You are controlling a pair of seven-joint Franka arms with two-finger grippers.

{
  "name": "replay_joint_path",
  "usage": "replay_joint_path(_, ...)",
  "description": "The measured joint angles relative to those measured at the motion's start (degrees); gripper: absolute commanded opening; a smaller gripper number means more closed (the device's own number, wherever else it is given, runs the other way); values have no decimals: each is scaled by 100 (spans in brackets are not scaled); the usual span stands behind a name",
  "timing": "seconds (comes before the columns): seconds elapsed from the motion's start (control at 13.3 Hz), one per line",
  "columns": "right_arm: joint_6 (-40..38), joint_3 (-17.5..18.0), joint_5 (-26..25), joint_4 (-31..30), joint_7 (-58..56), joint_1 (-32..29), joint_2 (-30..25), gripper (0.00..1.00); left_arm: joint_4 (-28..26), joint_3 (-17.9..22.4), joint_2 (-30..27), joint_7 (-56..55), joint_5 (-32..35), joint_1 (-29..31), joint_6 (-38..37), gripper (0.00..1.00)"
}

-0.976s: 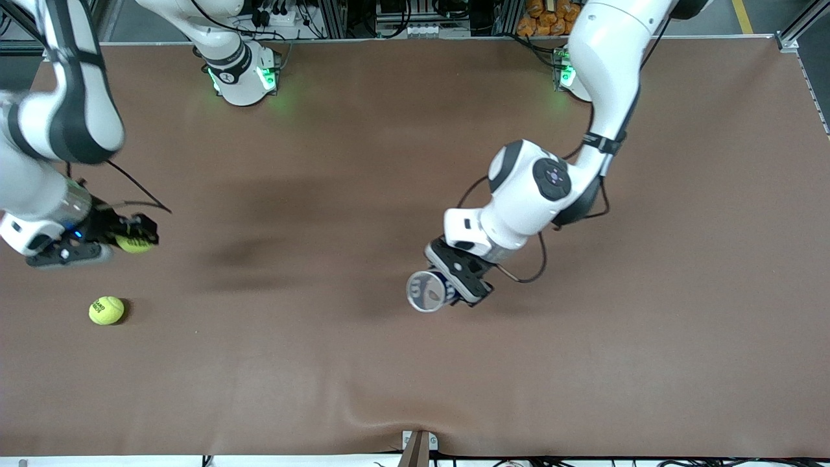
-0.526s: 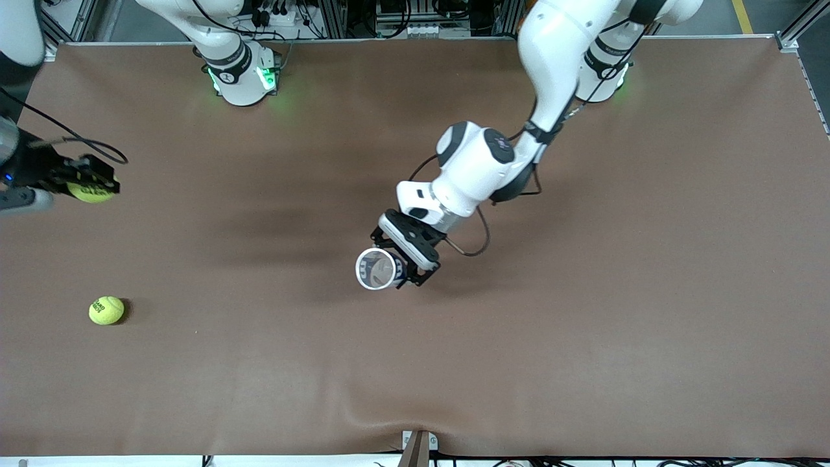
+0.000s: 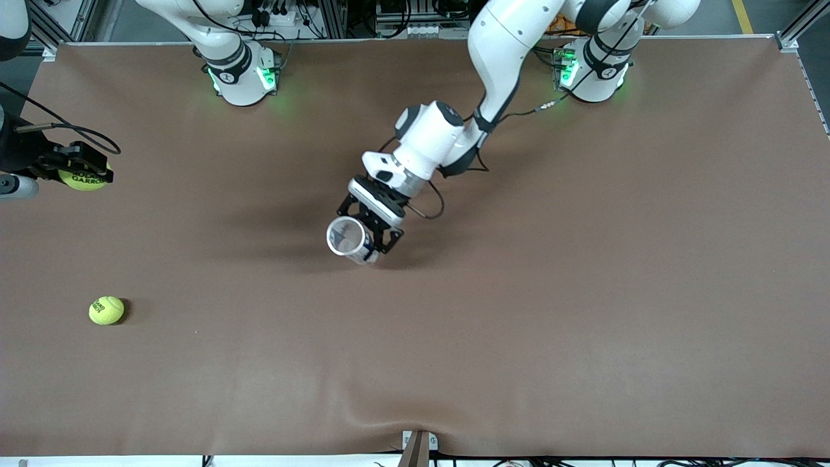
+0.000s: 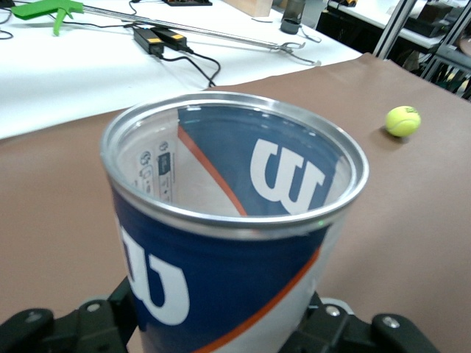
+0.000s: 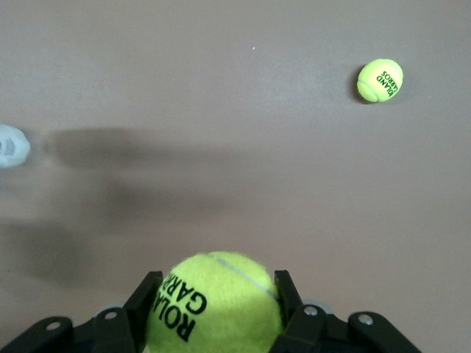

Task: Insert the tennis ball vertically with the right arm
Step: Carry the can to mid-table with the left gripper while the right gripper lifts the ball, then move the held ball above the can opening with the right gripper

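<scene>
Brown table (image 3: 583,324) throughout, with the can (image 3: 347,239) as landmark near its middle. Left gripper (image 3: 369,227) clamped around the can's blue-and-white wall, holding it off the surface, open mouth up and tipped slightly toward the front camera; nothing visible inside in the left wrist view. Right gripper (image 3: 71,170) up over the right arm's end of the table, well apart from the can, fingers pressed on a yellow-green tennis ball (image 3: 83,178). Second ball (image 3: 106,310) loose on the table, also toward that end, nearer the front camera than the can. Judged next: carry the held ball across toward the can, centre above the rim, then lower along its roughly upright long axis.
</scene>
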Motion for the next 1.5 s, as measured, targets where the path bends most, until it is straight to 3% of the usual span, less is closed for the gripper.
replay_joint_path(0.68,0,-11,0,0,5,-1,10,10,438,6,899,-237,-14,-370,811,83)
replay_joint_path(1.13,23,10,17,0,211,35,10,6,510,17,988,-239,-14,-446,898,86)
replay_joint_path(1.5,281,51,34,4,1312,685,17,6,517,20,994,-241,-14,-448,898,86)
